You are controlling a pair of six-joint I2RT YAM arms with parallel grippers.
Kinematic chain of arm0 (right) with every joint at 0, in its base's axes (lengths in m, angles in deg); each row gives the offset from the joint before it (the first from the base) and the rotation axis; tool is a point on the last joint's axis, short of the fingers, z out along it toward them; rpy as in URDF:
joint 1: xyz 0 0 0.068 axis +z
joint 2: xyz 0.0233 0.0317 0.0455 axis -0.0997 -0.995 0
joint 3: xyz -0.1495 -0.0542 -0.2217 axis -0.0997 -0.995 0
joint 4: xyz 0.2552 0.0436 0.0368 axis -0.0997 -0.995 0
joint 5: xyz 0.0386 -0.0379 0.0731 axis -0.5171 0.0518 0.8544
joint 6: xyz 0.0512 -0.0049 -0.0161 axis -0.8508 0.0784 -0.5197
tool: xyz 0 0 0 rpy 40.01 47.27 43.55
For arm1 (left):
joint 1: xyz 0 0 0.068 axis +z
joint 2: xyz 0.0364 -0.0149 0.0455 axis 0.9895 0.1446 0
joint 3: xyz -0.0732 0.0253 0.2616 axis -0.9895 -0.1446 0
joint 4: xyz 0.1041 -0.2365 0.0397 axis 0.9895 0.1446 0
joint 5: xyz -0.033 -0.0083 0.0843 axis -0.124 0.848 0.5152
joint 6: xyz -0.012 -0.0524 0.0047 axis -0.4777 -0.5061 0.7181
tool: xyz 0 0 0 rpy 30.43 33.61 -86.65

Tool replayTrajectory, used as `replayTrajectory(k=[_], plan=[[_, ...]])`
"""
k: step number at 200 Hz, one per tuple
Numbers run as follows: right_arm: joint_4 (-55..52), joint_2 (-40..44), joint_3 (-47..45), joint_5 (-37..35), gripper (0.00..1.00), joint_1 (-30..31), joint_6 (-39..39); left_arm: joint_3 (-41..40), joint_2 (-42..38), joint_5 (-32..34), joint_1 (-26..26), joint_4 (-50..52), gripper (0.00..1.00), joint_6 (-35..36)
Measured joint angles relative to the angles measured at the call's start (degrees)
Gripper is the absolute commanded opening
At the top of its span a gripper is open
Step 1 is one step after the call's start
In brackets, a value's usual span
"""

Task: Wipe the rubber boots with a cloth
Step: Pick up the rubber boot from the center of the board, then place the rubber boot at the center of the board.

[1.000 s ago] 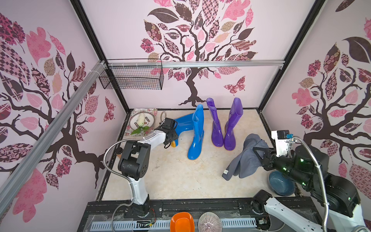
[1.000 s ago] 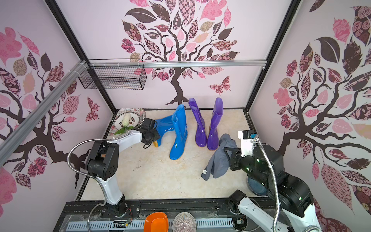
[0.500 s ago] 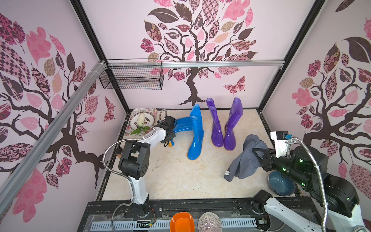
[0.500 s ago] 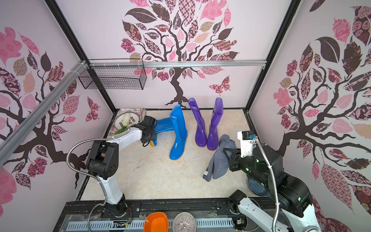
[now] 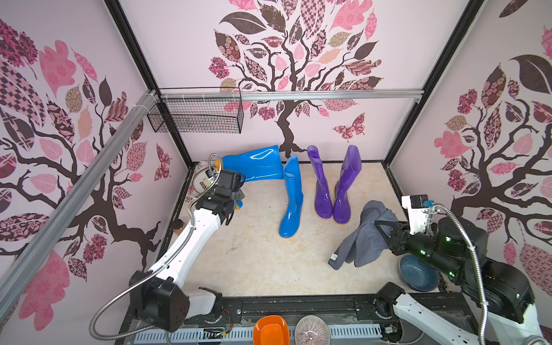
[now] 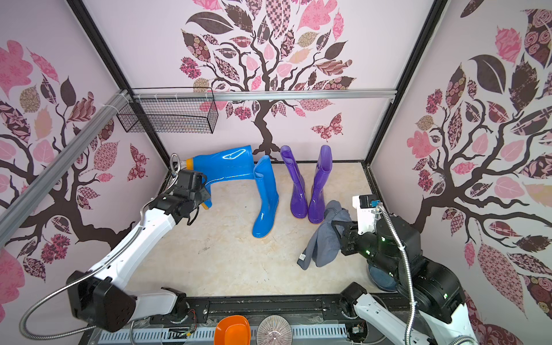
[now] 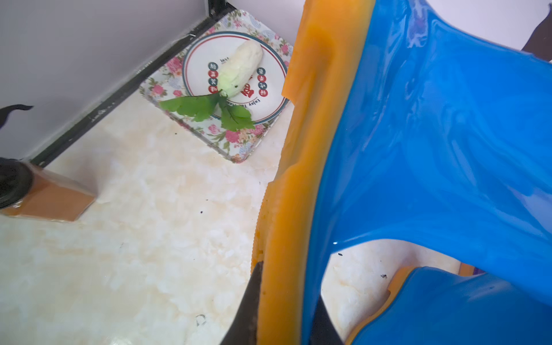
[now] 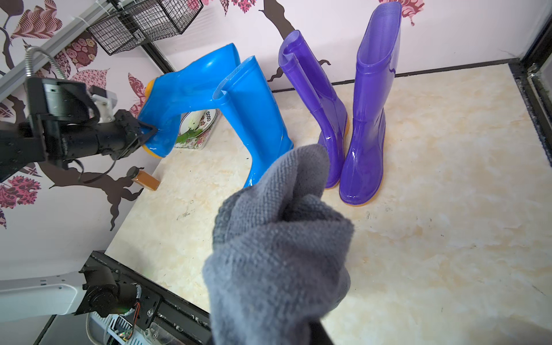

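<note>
1. Left gripper clamps lifted blue boot at its sole (toe mostly hidden).
2. Right gripper pinches cloth, fingertips buried in folds.
3. Other boots stand by back wall; floor bare in front.

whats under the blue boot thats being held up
Marble floor and, by its sole, a floral tray with a plate and a leafy white vegetable. The lifted boot hides part of the tray and plate.

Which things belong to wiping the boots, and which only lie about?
Job: lifted glossy blue rubber boot; standing blue rubber boot; two purple rubber boots; dark grey fabric cloth.
Idle: flowered tray; white radish; dark blue bowl; brown bottle.
</note>
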Motion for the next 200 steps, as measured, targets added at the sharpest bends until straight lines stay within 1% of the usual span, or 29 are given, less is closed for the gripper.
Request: replayTrajectory(k=[27,48,66,86,101,121,148,160,174,187,200], plan=[[0.0,0.0,0.0,0.1,0.00,0.0,0.0,-3.7,-11.3,0.7,-0.1,4.8,0.00,0.3],[0.0,0.0,0.0,-0.1,0.00,0.0,0.0,-4.8,-20.2,1.3,-0.5,9.5,0.00,0.8],[0.0,0.0,0.0,-0.5,0.00,0.0,0.0,-4.8,-27.8,2.1,-2.3,12.4,0.00,1.6],[0.1,-0.1,0.1,-1.4,0.00,0.0,-0.1,-4.8,-33.8,1.8,-5.1,14.3,0.00,1.9],[0.2,-0.1,0.5,-2.4,0.00,0.0,-0.3,-4.8,-36.3,0.0,-6.9,15.4,0.00,1.8],[0.5,-0.1,1.9,-4.2,0.00,0.0,-0.6,-5.5,-36.6,-4.0,-8.7,15.9,0.00,1.8],[1.0,-0.1,4.5,-6.8,0.00,0.0,-0.9,-9.8,-36.6,-8.5,-11.5,16.1,0.00,1.6],[1.0,-0.2,6.1,-7.9,0.00,0.0,-0.9,-12.1,-36.4,-8.7,-14.1,16.2,0.00,1.5],[1.1,-0.6,8.4,-8.7,0.00,0.0,-0.4,-14.9,-35.8,-7.5,-19.5,16.2,0.00,1.3],[1.2,-1.4,11.0,-8.8,0.00,0.0,0.4,-16.5,-33.9,-4.6,-26.9,16.2,0.00,1.0],[1.5,-2.2,13.5,-8.3,0.00,0.0,1.1,-17.2,-30.3,-0.1,-36.2,15.8,0.00,0.5]])
